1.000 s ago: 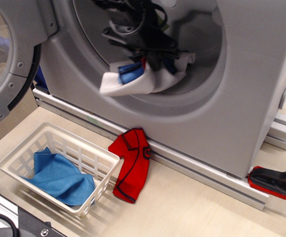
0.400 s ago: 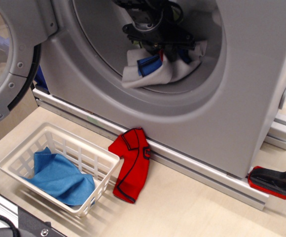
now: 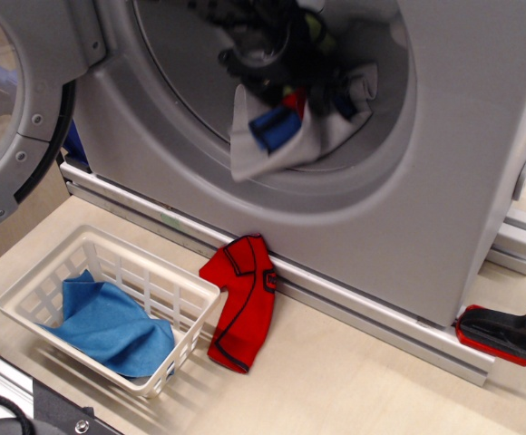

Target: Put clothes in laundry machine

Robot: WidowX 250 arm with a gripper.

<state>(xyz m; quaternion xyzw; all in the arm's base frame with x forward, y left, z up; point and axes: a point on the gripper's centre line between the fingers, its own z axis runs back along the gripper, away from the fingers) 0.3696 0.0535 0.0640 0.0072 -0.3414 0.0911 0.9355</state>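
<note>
The laundry machine is a silver-grey box with its round door swung open at the left. My black gripper is inside the round opening, shut on a pale grey-white garment with blue and red patches that hangs below it, blurred by motion. A red shirt with dark trim lies on the table against the machine's base. A blue cloth lies in the white lattice basket. A bit of green shows up by the gripper; I cannot tell what it is.
An aluminium rail runs along the machine's foot. A red and black tool lies at the right by the rail. A dark metal frame edge crosses the bottom left corner.
My gripper has carried the pale garment right and deeper into the drum opening, and it has gone down a little. The red shirt, basket and blue cloth have not moved.
</note>
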